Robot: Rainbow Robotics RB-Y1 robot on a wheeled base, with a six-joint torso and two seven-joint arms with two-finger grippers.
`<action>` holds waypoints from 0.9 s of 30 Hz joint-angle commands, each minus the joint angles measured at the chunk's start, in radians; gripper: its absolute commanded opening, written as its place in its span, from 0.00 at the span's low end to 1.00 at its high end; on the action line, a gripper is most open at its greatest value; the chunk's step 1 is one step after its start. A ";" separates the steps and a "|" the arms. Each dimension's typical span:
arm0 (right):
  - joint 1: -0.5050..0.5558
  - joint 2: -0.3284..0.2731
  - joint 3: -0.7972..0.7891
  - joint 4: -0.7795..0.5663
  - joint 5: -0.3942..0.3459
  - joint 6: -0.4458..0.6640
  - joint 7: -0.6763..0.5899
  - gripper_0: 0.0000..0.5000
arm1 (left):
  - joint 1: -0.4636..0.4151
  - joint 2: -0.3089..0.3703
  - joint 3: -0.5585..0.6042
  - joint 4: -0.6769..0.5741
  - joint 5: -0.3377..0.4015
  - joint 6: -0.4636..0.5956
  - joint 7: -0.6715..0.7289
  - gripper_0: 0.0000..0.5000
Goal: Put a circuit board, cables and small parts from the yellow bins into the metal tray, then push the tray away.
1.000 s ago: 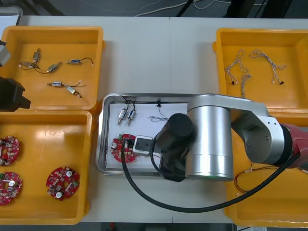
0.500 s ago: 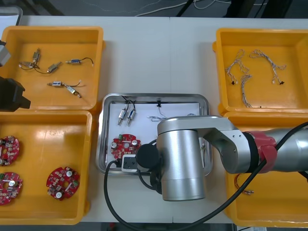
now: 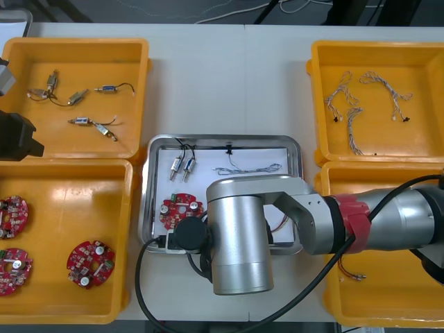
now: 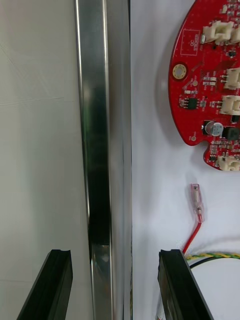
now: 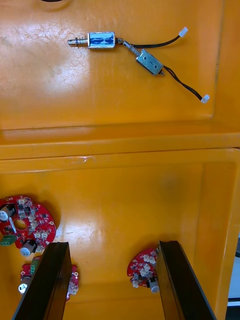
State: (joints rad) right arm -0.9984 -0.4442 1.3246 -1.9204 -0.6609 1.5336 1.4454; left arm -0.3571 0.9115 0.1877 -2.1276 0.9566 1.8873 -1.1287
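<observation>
Fingers of the right end effector [image 4: 114,256] stand wide apart, gripping nothing, astride the lower rim of the metal tray [image 3: 154,147] at centre frame on the table [image 3: 222,83]. Circuit board [image 3: 177,209], small metal parts [image 3: 182,165] and cables [image 3: 246,168] lie inside it. Left end effector [image 5: 112,247], likewise parted and empty, hovers over yellow bins [image 3: 135,83] at frame left.

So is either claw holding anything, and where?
Nothing is held. The right gripper stands open astride the rim of the metal tray; the left gripper hangs open over a yellow bin.
</observation>
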 commanded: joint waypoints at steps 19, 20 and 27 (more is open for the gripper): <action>-0.008 0.070 0.039 0.049 0.049 -0.015 -0.005 0.85 | 0.018 0.046 0.032 -0.026 0.007 -0.008 -0.049 1.00; -0.006 0.068 0.039 0.050 0.050 -0.015 -0.005 0.72 | 0.018 0.046 0.032 -0.026 0.007 -0.008 -0.049 1.00; -0.008 0.052 0.039 0.049 0.050 -0.026 -0.005 0.00 | 0.018 0.046 0.032 -0.026 0.007 -0.008 -0.049 1.00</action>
State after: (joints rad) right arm -0.9982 -0.4022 1.3502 -1.8638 -0.6154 1.5216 1.4453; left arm -0.3571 0.9115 0.1877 -2.1277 0.9566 1.8873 -1.1288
